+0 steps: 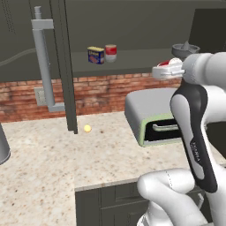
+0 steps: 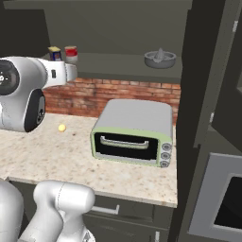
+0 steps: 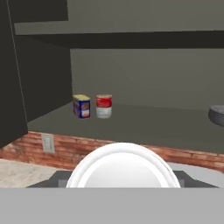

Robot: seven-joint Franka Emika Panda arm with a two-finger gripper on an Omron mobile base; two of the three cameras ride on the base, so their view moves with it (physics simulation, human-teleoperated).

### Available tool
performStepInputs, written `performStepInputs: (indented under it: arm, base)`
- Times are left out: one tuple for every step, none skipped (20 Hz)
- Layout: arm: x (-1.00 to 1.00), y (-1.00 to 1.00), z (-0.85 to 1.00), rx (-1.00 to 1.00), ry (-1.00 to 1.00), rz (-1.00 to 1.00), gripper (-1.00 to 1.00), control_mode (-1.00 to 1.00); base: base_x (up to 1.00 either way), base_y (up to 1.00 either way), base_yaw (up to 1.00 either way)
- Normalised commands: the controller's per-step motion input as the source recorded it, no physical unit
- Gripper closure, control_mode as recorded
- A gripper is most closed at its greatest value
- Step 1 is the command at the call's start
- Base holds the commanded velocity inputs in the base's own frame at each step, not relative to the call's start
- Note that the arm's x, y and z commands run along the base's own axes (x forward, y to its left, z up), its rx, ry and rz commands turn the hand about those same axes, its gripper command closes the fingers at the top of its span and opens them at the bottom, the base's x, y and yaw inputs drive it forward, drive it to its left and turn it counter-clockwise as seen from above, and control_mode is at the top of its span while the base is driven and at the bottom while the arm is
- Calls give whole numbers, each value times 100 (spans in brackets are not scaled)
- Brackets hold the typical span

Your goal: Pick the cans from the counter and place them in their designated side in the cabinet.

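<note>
While the arm is raised toward the cabinet (image 1: pixel 66 66), the red can (image 1: pixel 166 64) sits at the hand, level with the shelf and out in front of its edge. In the hand view its white-rimmed top (image 3: pixel 123 168) fills the lower middle, close under the camera. The gripper (image 1: pixel 170 70) is hidden behind that can, so I cannot tell how wide the jaws stand; being carried in the air, the can is judged held.

Second can, the white one with bright red upper band (image 1: pixel 111 52), already stands upright on the shelf, left part, just beside the blue-and-yellow tin (image 1: pixel 96 55). Apart or touching: cannot tell. Same pair seen from the hand (image 3: pixel 104 106).

Far right of shelf: a grey juicer-like dish (image 2: pixel 160 58).

Desk (image 1: pixel 39 167): no can left on it in these views. A small yellow ball (image 1: pixel 87 128) lies near the open cabinet door; toaster oven (image 2: pixel 133 132) stands to the right.

Progress, as judged: one can shelved, one in transit. Left to do: bring the red can over the shelf, set it on its proper side, let go. Which side is designated cannot be read from the pictures
</note>
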Motion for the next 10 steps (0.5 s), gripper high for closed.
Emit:
performStepInputs:
  arm:
    - [19, 0, 3, -2, -4, 0, 100, -100]
    - [19, 0, 3, -2, -3, 0, 100, -100]
    - [18, 0, 4, -2, -3, 0, 100, -100]
    - [17, 0, 6, -2, -3, 0, 100, -100]
    - [16, 0, 7, -2, -3, 0, 100, -100]
    - [16, 0, 9, -2, -1, 0, 100, -100]
    - [16, 0, 9, -1, -1, 0, 100, -100]
    - [18, 0, 10, -1, 0, 0, 100, -100]
    - [18, 0, 10, -1, 0, 0, 100, -100]
    - [19, 0, 10, -1, 0, 0, 100, -100]
  base:
    - [0, 0, 0]
    - [0, 0, 0]
    - [0, 0, 0]
    - [0, 0, 0]
    - [0, 0, 0]
    - [0, 0, 0]
    - [0, 0, 0]
    - [0, 0, 0]
    - [0, 0, 0]
    - [0, 0, 0]
